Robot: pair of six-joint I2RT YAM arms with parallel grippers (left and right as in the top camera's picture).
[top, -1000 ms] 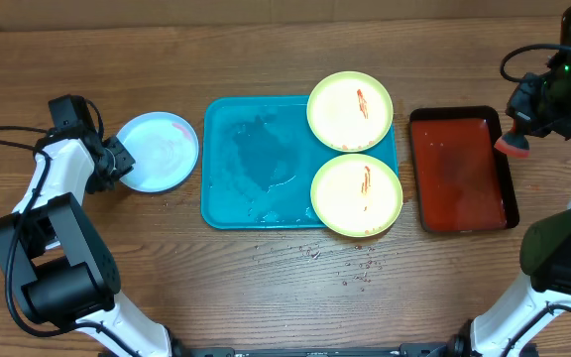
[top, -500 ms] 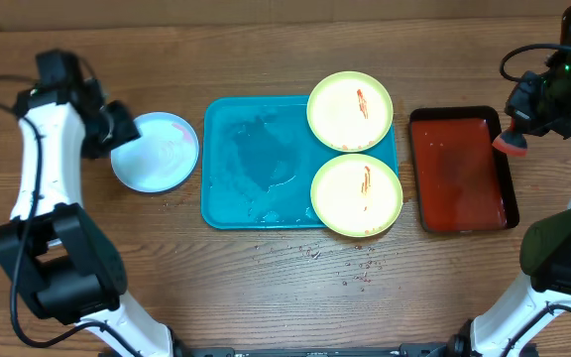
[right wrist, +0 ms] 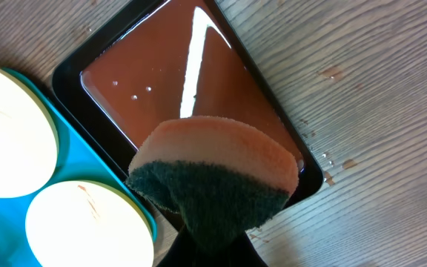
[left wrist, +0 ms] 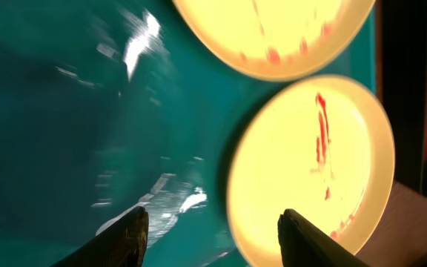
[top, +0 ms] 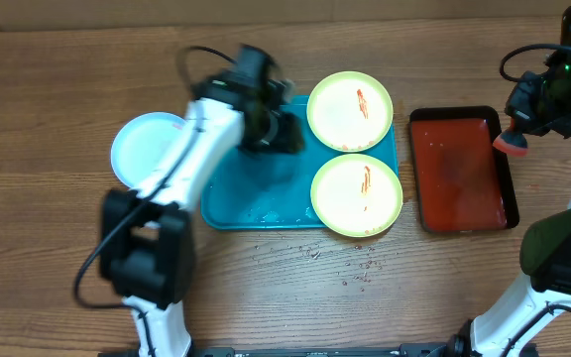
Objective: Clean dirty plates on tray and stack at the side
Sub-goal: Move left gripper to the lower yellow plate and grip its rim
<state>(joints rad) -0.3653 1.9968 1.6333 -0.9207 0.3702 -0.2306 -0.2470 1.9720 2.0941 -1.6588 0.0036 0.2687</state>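
One down and two to go, by the look of it: the pale blue plate sits on the table at the left of the frame, off the turquoise tray. The upper yellow-green plate and the lower yellow-green plate lie on the tray's right side, red streaks unwiped. The left claw hangs over the tray beside them, jaws partly apart and empty, while the right claw, at the right edge by the dark red tray, is clamped on the sponge.

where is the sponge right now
Overhead view, far right: the sponge is held in the right gripper, by the right edge of the dark red tray, near its upper corner.
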